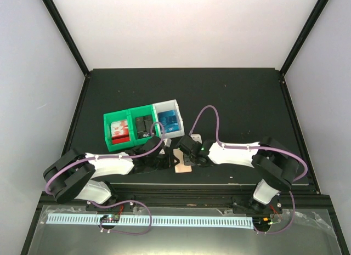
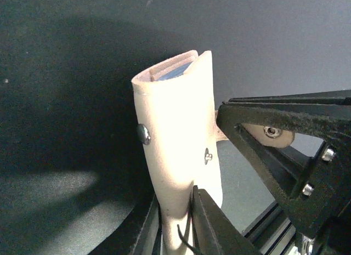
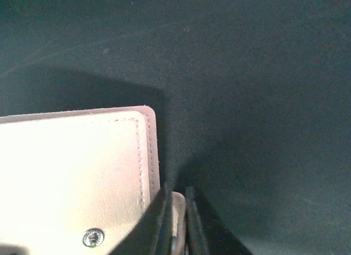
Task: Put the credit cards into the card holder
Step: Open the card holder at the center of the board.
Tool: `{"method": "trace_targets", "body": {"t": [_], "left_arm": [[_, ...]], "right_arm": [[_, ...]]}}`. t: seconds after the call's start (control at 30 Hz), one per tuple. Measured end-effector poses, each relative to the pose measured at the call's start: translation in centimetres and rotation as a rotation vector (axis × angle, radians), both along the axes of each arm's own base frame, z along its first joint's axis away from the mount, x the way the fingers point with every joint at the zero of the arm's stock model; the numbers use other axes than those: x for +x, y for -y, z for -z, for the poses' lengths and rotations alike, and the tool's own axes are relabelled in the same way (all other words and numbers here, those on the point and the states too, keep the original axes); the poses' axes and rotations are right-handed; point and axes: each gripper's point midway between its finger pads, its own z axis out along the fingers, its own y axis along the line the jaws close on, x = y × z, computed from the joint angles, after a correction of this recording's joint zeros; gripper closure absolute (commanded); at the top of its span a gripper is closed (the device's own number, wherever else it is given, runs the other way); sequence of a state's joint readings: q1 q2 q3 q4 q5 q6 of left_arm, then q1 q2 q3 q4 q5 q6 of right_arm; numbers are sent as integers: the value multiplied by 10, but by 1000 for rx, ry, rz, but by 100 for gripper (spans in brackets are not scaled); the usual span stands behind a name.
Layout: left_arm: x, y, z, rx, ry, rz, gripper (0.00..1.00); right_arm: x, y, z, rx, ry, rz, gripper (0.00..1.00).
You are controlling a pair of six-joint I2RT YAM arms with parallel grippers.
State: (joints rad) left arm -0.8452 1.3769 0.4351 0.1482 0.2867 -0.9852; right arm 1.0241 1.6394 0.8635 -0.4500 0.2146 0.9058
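Green bins beside white bin

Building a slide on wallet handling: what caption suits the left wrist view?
Left hand pinches the tan card holder, a blue card peeking from its open end.

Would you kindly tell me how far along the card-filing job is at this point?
Done: the edge of a blue card shows in the open top of the card holder, so one seems loaded. In hand: the left end effector and the right end effector both pinch the holder. Left: more credit cards lie in the white bin.
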Motion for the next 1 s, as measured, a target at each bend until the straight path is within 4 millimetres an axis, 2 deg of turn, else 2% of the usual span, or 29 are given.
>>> {"method": "trace_targets", "body": {"t": [0.07, 0.17, 0.27, 0.4, 0.57, 0.9, 1.0], "left_arm": [[1, -1, 1, 5, 4, -2, 71], [2, -3, 2, 20, 10, -8, 51], [2, -9, 3, 45, 24, -11, 37], [9, -15, -18, 33, 95, -31, 25], [21, -20, -47, -12, 193, -51, 19], [21, -20, -56, -59, 191, -22, 17], [20, -19, -56, -70, 184, -14, 17]], "right_arm": [[0, -1, 0, 1, 0, -9, 99], [-1, 0, -1, 1, -3, -11, 99], [-1, 3, -9, 8, 0, -10, 99], [-1, 9, -28, 35, 2, -3, 99], [-3, 8, -46, 61, -12, -17, 99], [-5, -7, -81, 165, -6, -52, 99], [-6, -10, -84, 185, -10, -59, 99]]}}
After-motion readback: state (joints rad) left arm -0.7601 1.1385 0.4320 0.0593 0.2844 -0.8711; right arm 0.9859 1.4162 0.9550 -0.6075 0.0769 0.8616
